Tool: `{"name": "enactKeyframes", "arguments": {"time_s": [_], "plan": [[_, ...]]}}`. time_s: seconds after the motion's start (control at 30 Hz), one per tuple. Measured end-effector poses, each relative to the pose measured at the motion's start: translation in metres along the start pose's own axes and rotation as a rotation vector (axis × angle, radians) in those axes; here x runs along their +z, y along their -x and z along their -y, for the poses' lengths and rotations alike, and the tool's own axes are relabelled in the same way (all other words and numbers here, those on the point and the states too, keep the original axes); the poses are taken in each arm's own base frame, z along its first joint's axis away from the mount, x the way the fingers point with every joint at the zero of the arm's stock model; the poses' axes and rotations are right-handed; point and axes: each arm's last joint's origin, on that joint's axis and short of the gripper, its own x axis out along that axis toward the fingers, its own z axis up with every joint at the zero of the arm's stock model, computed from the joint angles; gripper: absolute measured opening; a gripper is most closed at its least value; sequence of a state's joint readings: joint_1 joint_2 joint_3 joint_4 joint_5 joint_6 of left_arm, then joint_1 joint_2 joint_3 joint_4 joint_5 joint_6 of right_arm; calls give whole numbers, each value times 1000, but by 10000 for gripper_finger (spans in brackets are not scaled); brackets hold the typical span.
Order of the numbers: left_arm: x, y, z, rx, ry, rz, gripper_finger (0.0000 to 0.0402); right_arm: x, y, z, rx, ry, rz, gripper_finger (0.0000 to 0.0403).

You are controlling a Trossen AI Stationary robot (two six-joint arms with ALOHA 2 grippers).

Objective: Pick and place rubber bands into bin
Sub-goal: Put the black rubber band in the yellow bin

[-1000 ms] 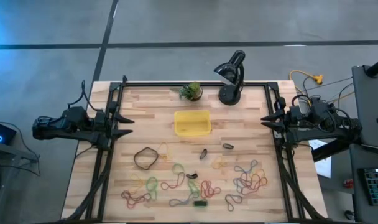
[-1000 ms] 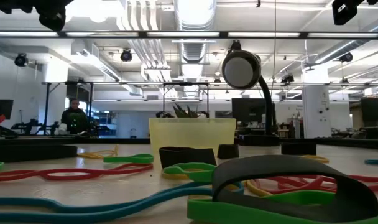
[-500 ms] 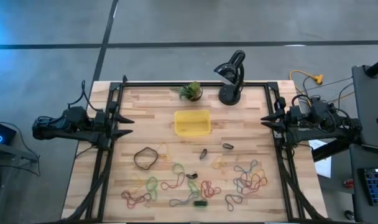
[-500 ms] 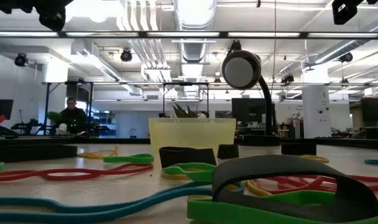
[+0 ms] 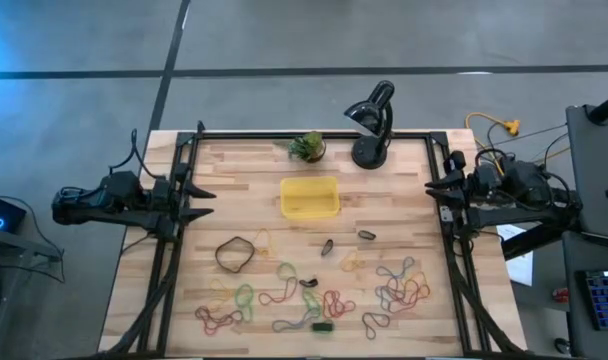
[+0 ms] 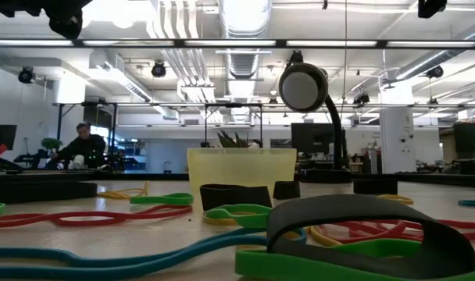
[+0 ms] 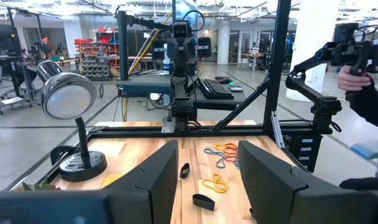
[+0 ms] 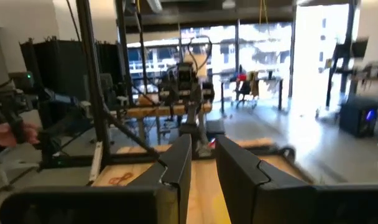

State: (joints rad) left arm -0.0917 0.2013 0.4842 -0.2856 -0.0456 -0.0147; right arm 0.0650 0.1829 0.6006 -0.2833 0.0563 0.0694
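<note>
Several rubber bands (image 5: 404, 285) in red, green, yellow, blue and grey lie flat and scattered over the near half of the wooden table. A larger dark ring (image 5: 234, 253) lies at the near left. The yellow bin (image 5: 309, 197) stands on its base mid-table, also seen in the low view (image 6: 241, 168). My left gripper (image 5: 209, 203) waits level at the table's left edge, open, with nothing between its fingers (image 7: 207, 155). My right gripper (image 5: 430, 190) is at the right edge, fingers slightly apart and empty (image 8: 203, 146).
A black desk lamp (image 5: 372, 120) and a small potted plant (image 5: 307, 147) stand at the far edge behind the bin. Black frame rails (image 5: 174, 290) run along both sides. A person's hand (image 7: 350, 68) holds a controller beyond the table.
My right gripper has tipped upward a little, rising slightly at the table's right edge. The bands and the bin lie as before.
</note>
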Motion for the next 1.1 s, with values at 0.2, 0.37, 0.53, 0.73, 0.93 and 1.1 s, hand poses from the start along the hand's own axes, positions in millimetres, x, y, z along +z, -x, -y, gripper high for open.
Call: {"name": "enactKeyframes", "arguments": {"time_s": [0.2, 0.37, 0.53, 0.73, 0.93, 1.1], "plan": [[2, 0, 0, 1, -60, 18, 152, -13, -18, 0, -20, 39, -90, 68], [10, 1, 0, 8, -147, 97, 152, -52, -53, 1, -25, 160, -260, 68], [13, 2, 0, 12, -145, 135, 152, -68, -83, 1, -19, 192, -338, 68], [13, 3, 0, -5, -146, 138, 152, -59, -108, -1, -18, 187, -376, 68], [14, 2, 0, 21, -157, 146, 152, -61, -127, -2, -1, 260, -481, 68], [2, 1, -2, 78, -98, 14, 152, -65, -149, -3, -30, 153, -537, 68]]}}
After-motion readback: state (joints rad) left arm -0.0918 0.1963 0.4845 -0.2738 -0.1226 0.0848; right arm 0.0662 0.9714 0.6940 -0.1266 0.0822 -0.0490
